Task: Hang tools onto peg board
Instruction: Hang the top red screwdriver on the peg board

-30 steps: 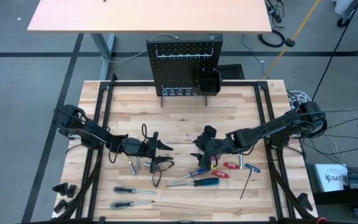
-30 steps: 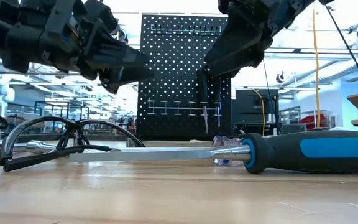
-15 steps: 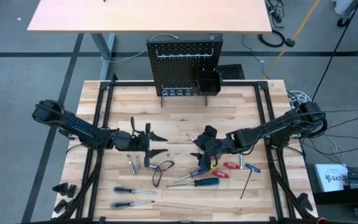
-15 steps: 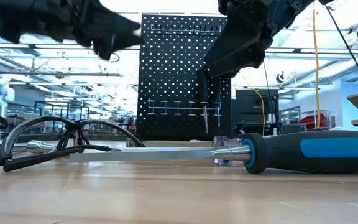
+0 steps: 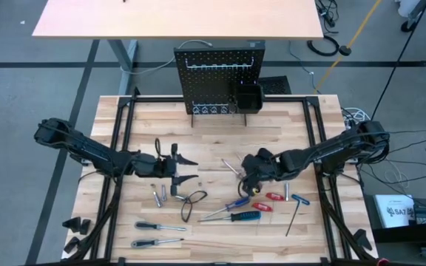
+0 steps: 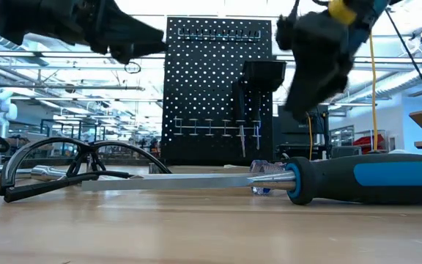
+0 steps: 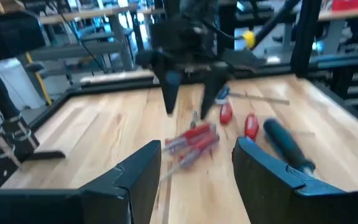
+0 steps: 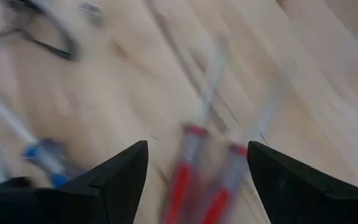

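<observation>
The peg board's black bin — contents hidden. Both grippers — left, right — spread, grasping nothing, above the tools.

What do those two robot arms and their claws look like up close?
Both arms are dark, slim and jointed. The left gripper ends in two black pointed fingers, broad and angular seen from its wrist. The right gripper has matching black fingers, and a yellow part shows near its wrist.

A pale wooden bench carries a black peg board upright at its far edge, with screwdrivers, red-handled tools, a hex key and black safety glasses scattered toward the near edge.
</observation>
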Robot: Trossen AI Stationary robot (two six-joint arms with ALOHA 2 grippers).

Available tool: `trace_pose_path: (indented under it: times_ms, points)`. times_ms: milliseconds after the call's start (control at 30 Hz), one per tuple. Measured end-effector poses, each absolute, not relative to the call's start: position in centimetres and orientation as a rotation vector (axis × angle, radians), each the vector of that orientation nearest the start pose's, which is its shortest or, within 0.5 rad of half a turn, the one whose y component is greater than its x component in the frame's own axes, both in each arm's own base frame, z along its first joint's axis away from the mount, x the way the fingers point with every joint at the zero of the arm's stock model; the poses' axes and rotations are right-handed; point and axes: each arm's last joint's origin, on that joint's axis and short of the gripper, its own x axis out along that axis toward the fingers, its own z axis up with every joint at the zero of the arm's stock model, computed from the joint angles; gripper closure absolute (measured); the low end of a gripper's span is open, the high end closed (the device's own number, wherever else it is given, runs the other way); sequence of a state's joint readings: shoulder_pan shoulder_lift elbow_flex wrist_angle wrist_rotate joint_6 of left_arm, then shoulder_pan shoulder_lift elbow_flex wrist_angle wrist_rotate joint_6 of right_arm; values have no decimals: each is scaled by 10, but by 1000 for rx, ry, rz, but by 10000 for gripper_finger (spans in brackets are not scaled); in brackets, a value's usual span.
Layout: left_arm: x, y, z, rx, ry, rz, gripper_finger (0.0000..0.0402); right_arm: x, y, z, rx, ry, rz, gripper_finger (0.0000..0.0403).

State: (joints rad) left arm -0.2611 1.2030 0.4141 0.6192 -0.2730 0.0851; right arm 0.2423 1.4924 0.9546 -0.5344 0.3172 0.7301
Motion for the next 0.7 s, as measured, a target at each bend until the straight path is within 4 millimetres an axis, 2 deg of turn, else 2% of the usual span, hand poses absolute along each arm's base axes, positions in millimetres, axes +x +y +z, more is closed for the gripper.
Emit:
trace_pose_path:
  times_ms: [233, 700]
  points:
    - [228, -53, 201, 133, 174, 13, 201, 267, 49, 200, 486, 1051, -621, 138]
    - [229, -53, 201, 129, 173, 15, 201, 280, 51, 170, 485, 1117, -681, 138]
